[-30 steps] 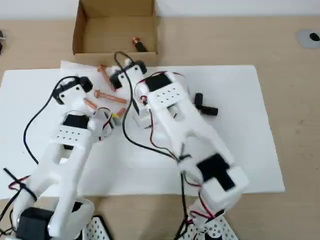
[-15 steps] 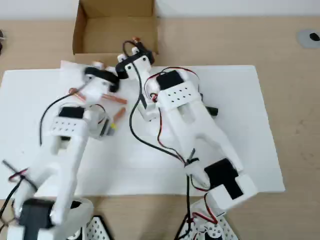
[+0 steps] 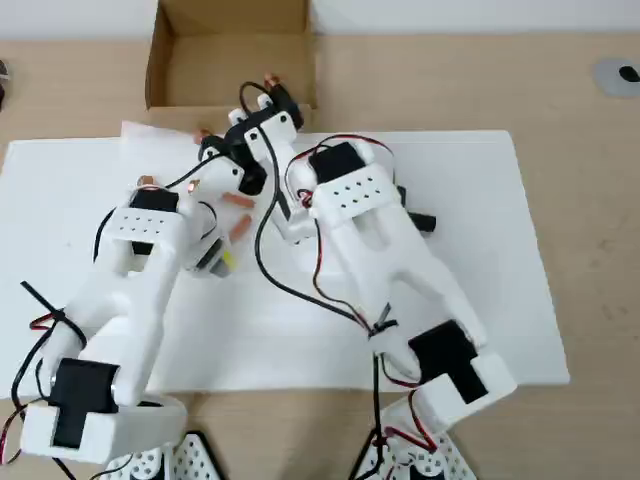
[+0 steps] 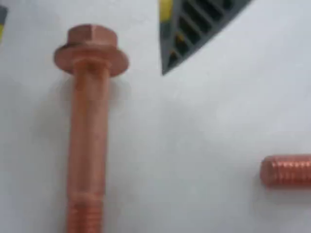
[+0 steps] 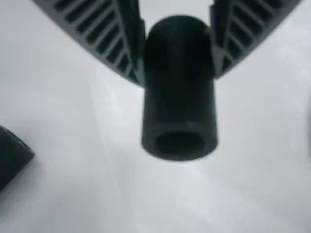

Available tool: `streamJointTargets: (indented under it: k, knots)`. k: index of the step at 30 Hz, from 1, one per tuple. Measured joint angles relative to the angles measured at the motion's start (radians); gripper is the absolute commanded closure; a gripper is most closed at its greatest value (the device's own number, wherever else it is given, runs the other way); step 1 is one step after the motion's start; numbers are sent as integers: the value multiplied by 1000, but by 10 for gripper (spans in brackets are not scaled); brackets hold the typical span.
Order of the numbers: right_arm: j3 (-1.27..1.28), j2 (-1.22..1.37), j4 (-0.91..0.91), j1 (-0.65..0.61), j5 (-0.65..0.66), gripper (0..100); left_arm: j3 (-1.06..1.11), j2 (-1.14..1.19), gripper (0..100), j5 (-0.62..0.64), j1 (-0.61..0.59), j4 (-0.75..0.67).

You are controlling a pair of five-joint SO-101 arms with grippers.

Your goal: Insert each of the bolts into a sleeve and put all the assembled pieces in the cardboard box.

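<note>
A copper bolt (image 4: 90, 131) lies on the white sheet right under my left gripper (image 4: 97, 19), which is open with its fingers either side of the bolt's head. The threaded end of a second bolt (image 4: 286, 170) lies beside it. Between the two arms, the high view shows these bolts (image 3: 238, 215) and two more bolts (image 3: 147, 183) further left and near the box. My right gripper (image 5: 179, 53) is shut on a black sleeve (image 5: 179, 116), held just above the sheet. An assembled piece (image 3: 272, 82) lies in the cardboard box (image 3: 155, 70).
Loose black sleeves (image 3: 418, 218) lie on the white sheet (image 3: 480, 250) beside the right arm, and another sleeve (image 5: 9, 158) lies near the held one. The two arms stand close together just in front of the box.
The left arm has swung right, from the left bolts to over the bolts in the middle. The right arm has moved a little toward the box.
</note>
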Motion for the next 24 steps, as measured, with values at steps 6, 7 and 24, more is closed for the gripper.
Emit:
streamJointTargets:
  k: [6,7,24]
  knots:
    - [-5,2,0,55,3,986,0,0,809,32,0,-8]
    - [-11,2,0,84,3,986,-2,0,824,58,0,-26]
    - [-78,-107,0,247,3,986,0,2,792,282,43,-83]
